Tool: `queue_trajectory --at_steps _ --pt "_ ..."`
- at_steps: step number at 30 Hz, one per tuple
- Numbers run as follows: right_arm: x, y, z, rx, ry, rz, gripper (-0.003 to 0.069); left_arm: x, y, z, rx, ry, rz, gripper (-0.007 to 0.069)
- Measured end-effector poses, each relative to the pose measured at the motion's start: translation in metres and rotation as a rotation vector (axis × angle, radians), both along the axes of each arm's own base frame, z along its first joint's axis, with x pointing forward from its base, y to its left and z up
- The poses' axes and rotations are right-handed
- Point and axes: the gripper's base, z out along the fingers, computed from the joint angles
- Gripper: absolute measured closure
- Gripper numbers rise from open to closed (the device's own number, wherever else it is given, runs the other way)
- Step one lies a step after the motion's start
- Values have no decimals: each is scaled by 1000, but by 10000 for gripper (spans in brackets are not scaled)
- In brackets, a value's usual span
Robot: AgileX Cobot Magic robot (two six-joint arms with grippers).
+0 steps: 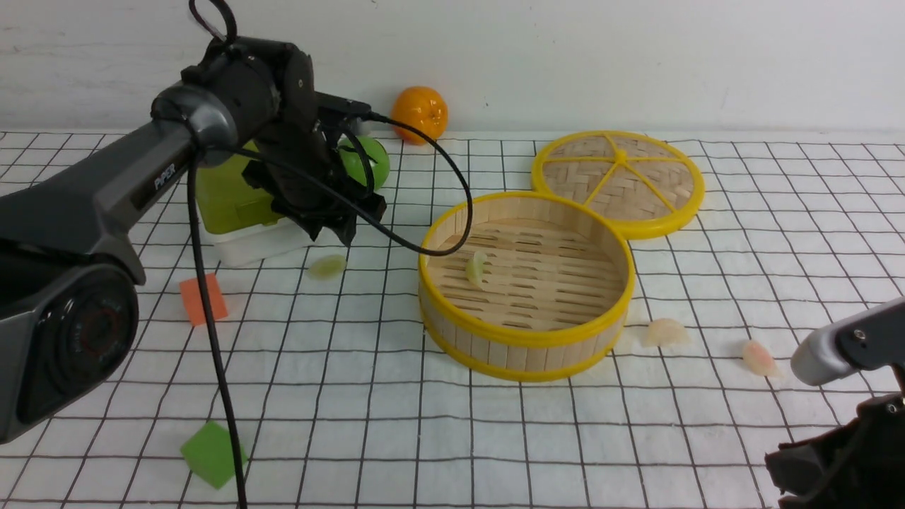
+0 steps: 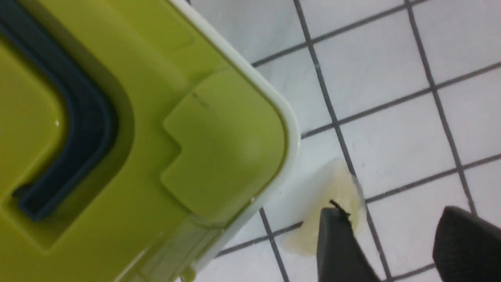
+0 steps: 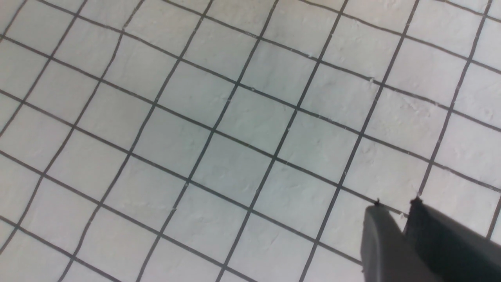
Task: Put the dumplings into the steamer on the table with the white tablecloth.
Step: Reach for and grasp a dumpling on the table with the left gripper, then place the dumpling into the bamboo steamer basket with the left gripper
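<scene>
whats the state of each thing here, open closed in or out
steamer: uncovered, one green dumpling inside
lid: off, flat beside the steamer
lunch box: closed
second green dumpling, white dumpling, pink dumpling: outside, on the tablecloth
left gripper: open, empty
right gripper: partly open, empty

The tablecloth [image 1: 636, 438] is white with a thin black grid. The steamer [image 1: 527, 339] has pale tan slats and yellow rims. The lid [image 1: 619, 177] is woven tan with a yellow rim and spokes. One dumpling [image 1: 476, 269] is pale green, as is the second dumpling [image 1: 327, 266]. Toward the right edge, the third dumpling [image 1: 664, 332] is whitish and the fourth dumpling [image 1: 758, 358] is tinged pink. At the far edge are an orange ball [image 1: 420, 113] and a bright green ball [image 1: 371, 162]. The box [image 1: 233, 205] is lime green with a dark blue band and a white base.
</scene>
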Motion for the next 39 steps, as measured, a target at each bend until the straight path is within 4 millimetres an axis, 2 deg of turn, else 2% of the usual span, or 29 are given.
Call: queue_trajectory --at_steps 4,8,9,11,14,18,20,22,25,27,28,29,30,32,34,35,36,37,39 --pt "0 0 0 0 0 0 555 4 -1 -17 7 13 -6 291" --pt "0 0 0 0 0 0 552 6 -1 -47 33 88 -11 302" --pt "0 0 0 0 0 0 551 6 -1 -47 34 88 -11 302" --pt "0 0 0 0 -1 0 547 5 -1 -47 39 103 -12 350" --pt "0 0 0 0 -1 0 546 4 0 -44 37 121 4 445" --pt "0 0 0 0 -1 0 541 -1 -2 -35 -4 184 67 464" --pt "0 0 0 0 -1 0 538 -2 -7 -18 -77 184 90 464" --pt "0 0 0 0 -2 -1 537 -1 -13 6 -169 140 91 464" --pt "0 0 0 1 -4 -1 535 -8 -29 58 -404 77 70 464" --pt "0 0 0 1 -5 -1 534 -16 -43 86 -558 70 34 464" --pt "0 0 0 1 -6 -2 534 -22 -51 96 -615 72 12 464" --pt "1 0 0 1 -7 -2 534 -23 -55 98 -624 73 4 464" --pt "1 0 0 2 -7 -2 534 -29 -68 103 -663 88 -23 464" --pt "1 0 0 2 -8 -2 534 -39 -94 96 -643 120 -49 464" --pt "1 0 0 2 -8 -2 532 -43 -109 88 -600 129 -49 464" --pt "1 0 0 2 -8 -2 530 -47 -128 71 -515 125 -31 464" --pt "1 0 0 2 -8 -2 530 -47 -130 69 -506 123 -28 464" --pt "1 0 0 2 -8 -2 529 -49 -146 51 -431 109 -4 464" --pt "1 0 0 2 -8 -2 526 -49 -156 37 -371 85 26 464"
